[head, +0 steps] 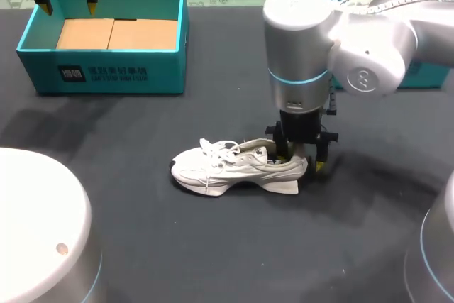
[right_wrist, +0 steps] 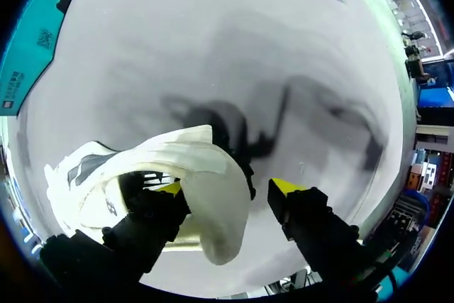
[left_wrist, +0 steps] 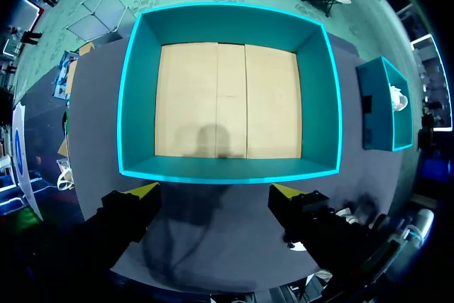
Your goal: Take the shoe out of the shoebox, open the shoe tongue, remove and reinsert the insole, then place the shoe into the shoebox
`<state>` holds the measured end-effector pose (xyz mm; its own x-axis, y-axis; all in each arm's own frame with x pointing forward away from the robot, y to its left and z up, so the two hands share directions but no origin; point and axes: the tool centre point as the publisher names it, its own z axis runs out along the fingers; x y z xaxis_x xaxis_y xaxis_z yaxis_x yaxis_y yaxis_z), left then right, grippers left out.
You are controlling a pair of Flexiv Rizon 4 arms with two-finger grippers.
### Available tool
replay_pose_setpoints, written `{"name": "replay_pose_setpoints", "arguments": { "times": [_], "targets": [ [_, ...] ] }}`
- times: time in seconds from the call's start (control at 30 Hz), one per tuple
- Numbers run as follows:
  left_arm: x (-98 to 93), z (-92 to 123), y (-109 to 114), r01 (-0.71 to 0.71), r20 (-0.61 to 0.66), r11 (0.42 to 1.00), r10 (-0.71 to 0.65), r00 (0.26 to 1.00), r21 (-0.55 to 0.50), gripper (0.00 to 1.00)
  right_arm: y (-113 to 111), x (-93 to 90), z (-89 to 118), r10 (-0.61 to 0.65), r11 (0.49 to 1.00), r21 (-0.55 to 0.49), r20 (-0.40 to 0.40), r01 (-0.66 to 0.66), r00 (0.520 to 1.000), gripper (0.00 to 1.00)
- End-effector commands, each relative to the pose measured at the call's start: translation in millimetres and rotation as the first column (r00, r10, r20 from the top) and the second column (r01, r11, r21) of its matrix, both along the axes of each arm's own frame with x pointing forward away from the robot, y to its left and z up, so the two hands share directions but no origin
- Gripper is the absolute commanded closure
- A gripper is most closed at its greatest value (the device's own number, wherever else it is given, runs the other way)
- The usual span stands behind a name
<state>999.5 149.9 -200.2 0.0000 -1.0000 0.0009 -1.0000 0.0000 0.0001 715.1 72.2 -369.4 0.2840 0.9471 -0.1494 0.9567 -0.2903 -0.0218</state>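
- White shoe [head: 234, 167] rests mid-tabletop.
- Right gripper [head: 301, 160] straddles its heel, jaws apart (one finger inside).
- Left gripper [head: 68, 9] hangs, jaws spread, over the shoebox [head: 106, 72] at the far left corner.

Heel of the shoe [head: 234, 164] partly behind the right arm's fingers [head: 321, 152]

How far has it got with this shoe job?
The shoe is out of the shoebox, lying on the table. The right gripper straddles its heel, one finger inside. Whether the middle steps are done is unclear; the gripper is letting go of the shoe.
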Motion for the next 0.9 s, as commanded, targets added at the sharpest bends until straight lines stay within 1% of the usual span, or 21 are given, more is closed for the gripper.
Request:
{"name": "replay_pose_setpoints", "arguments": {
  "times": [0.03, 0.07, 0.13, 0.2, 0.23, 0.27, 0.3, 0.37, 0.4, 0.43, 0.87, 0.9],
  "targets": [
    [0.1, 0.1, 0.0, 0.000, 0.000, 1.000, 0.000, 1.000, 0.000, 0.00, -9.1, -6.6, 32.3, 0.015, 0.999, 0.039, 0.033, -0.016, 0.999, 0.00],
    [0.1, 0.1, 0.0, 0.000, 0.000, 1.000, 0.000, 1.000, 0.000, 0.00, -9.7, -6.8, 38.5, 0.021, 0.998, 0.063, 0.032, -0.023, 0.999, 0.00],
    [0.1, 0.1, 0.0, 0.000, 0.000, 1.000, 0.000, 1.000, 0.000, 0.00, -10.9, -7.6, 53.2, 0.050, 0.993, 0.101, 0.063, -0.056, 0.997, 0.00],
    [0.1, 0.1, 0.0, 0.000, 0.000, 1.000, 0.000, 1.000, 0.000, 0.00, -12.6, -7.3, 64.5, 0.077, 0.987, 0.132, 0.071, -0.086, 0.994, 0.00],
    [0.1, 0.1, 0.0, 0.000, 0.000, 1.000, 0.000, 1.000, 0.000, 0.00, -14.1, -7.3, 73.5, 0.103, 0.976, 0.181, 0.093, -0.119, 0.990, 0.00],
    [0.1, 0.1, 0.0, 0.000, 0.000, 1.000, 0.000, 1.000, 0.000, 0.00, -15.3, -7.2, 77.6, 0.116, 0.970, 0.204, 0.099, -0.135, 0.988, 0.00],
    [0.1, 0.1, 0.0, 0.000, 0.000, 1.000, 0.000, 1.000, 0.000, 0.00, -16.8, -6.6, 85.8, 0.170, 0.953, 0.231, 0.134, -0.197, 0.976, 0.00],
    [0.1, 0.1, 0.0, 0.000, 0.000, 1.000, 0.000, 1.000, 0.000, 0.00, -21.4, -4.1, 94.9, 0.241, 0.912, 0.296, 0.177, -0.285, 0.954, 0.00],
    [0.1, 0.1, 0.0, 0.000, 0.000, 1.000, 0.000, 1.000, 0.000, 0.00, -24.4, -2.3, 98.6, 0.297, 0.867, 0.343, 0.229, -0.362, 0.927, 0.00],
    [0.1, 0.1, 0.0, 0.000, 0.000, 1.000, 0.000, 1.000, 0.000, 0.00, -28.2, -0.3, 100.9, 0.358, 0.815, 0.383, 0.259, -0.436, 0.897, 0.00],
    [0.1, 0.1, 0.0, 0.000, 0.000, 1.000, 0.000, 1.000, 0.000, 0.00, -28.2, -0.3, 100.9, 0.358, 0.815, 0.383, 0.259, -0.436, 0.897, 0.00],
    [0.1, 0.1, 0.0, 0.000, 0.000, 1.000, 0.000, 1.000, 0.000, 0.00, -28.1, 2.7, 95.6, 0.423, 0.771, 0.398, 0.265, -0.498, 0.867, 0.00]
  ]
}}
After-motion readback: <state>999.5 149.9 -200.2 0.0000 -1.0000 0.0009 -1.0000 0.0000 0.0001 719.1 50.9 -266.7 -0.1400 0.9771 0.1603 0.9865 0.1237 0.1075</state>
